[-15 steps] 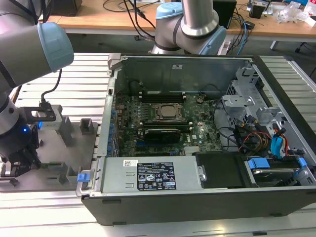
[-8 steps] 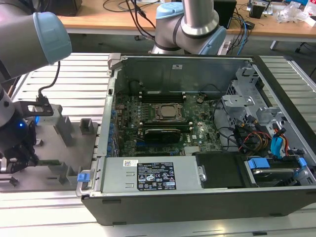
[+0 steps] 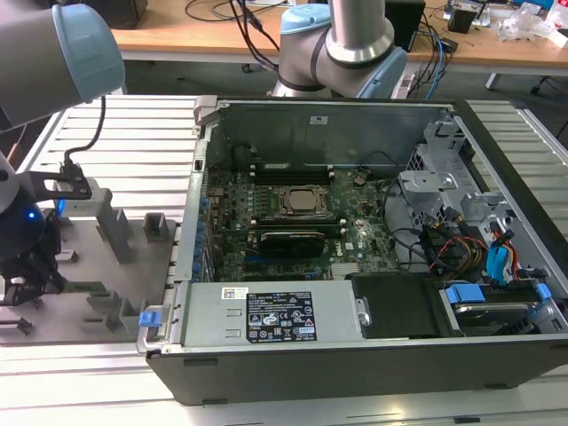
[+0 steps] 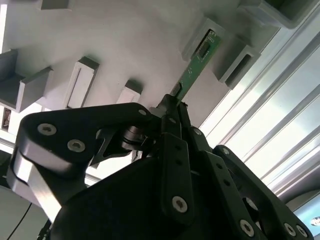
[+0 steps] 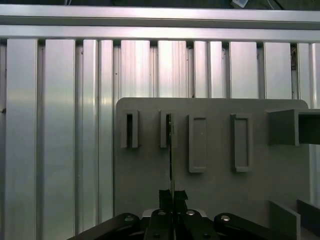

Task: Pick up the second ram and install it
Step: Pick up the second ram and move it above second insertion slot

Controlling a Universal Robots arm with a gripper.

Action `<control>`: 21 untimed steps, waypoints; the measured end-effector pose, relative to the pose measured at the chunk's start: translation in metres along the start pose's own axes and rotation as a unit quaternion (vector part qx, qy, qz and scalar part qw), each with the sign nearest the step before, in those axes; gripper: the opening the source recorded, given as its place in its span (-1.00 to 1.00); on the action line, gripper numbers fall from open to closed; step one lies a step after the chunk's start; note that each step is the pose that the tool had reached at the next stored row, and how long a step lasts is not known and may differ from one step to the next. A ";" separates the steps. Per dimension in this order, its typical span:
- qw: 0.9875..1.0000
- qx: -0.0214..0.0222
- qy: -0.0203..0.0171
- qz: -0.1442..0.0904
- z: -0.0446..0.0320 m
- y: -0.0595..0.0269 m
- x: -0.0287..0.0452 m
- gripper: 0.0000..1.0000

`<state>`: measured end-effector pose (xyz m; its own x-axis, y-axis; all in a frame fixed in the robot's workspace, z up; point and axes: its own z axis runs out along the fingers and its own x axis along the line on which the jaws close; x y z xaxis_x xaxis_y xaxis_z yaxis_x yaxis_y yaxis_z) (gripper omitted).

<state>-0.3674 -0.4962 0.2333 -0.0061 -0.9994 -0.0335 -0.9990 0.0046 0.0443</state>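
The gripper (image 4: pixel 172 102) is clenched on the ram (image 4: pixel 197 67), whose far end sits in a slot near the edge of the holder (image 4: pixel 125 40); the ram is not yet installed.

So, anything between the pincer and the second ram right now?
Nothing visible. In the second wrist view the pincer is closed on the second ram at its near end; its far end sits in a grey fixture slot.
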 end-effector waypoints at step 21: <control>1.000 0.000 0.000 0.000 -0.0371 0.0016 -0.0021 -0.73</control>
<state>-0.3674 -0.4954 0.2704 -0.0061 -0.9994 -0.0335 -0.9990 0.0046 0.0443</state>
